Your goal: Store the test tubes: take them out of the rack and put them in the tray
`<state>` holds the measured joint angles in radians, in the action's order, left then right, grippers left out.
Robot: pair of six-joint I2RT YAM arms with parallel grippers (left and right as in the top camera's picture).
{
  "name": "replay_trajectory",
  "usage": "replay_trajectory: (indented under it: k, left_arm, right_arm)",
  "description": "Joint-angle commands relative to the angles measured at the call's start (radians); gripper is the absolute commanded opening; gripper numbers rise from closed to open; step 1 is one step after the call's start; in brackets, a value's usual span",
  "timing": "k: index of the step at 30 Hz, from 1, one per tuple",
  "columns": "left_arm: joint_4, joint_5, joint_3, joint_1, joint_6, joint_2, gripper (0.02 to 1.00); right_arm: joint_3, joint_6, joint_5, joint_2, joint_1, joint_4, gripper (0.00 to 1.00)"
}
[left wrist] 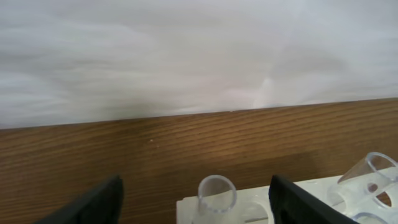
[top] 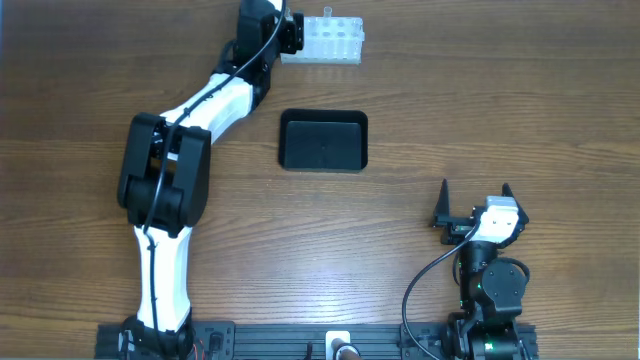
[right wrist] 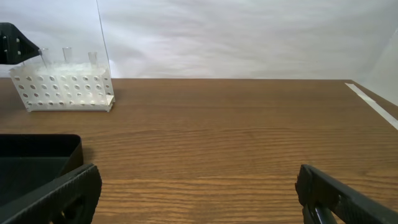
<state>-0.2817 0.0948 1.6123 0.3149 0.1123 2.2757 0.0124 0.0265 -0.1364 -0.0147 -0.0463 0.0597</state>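
The white perforated test tube rack (top: 333, 42) stands at the far middle of the table with several tubes upright in it. My left gripper (top: 292, 38) is at the rack's left end. In its wrist view the left gripper (left wrist: 199, 205) is open, its fingers wide on either side of one tube's open mouth (left wrist: 216, 193) and not touching it. Another tube (left wrist: 373, 169) leans in the rack (left wrist: 311, 196) beside it. The black tray (top: 323, 140) lies empty below the rack. My right gripper (top: 472, 205) is open near its base, holding nothing.
From the right wrist, the rack (right wrist: 64, 92) and the tray's corner (right wrist: 37, 155) lie ahead across bare wooden table, with the left gripper (right wrist: 15, 43) at the rack's end. A white wall backs the table's far edge.
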Motion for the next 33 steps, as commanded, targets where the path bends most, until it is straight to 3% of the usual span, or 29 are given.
replay_trajectory:
  k: [1, 10, 17, 33]
  left_arm:
    - [-0.022, 0.012, 0.021, 0.008, -0.013, 0.039, 0.713]
    - [-0.033, 0.011, 0.024, 0.008, -0.013, 0.046, 0.560]
    - [-0.033, 0.011, 0.024, 0.008, -0.012, 0.046, 0.347]
    - [-0.043, 0.007, 0.024, 0.008, -0.012, 0.046, 0.235]
  right_arm:
    - [-0.007, -0.003, 0.009, 0.009, 0.008, 0.002, 0.991]
    - [-0.007, -0.003, 0.009, 0.009, 0.008, 0.002, 0.991]
    - [-0.007, -0.003, 0.009, 0.009, 0.008, 0.002, 0.993]
    - [-0.007, -0.003, 0.008, 0.009, 0.008, 0.002, 0.991]
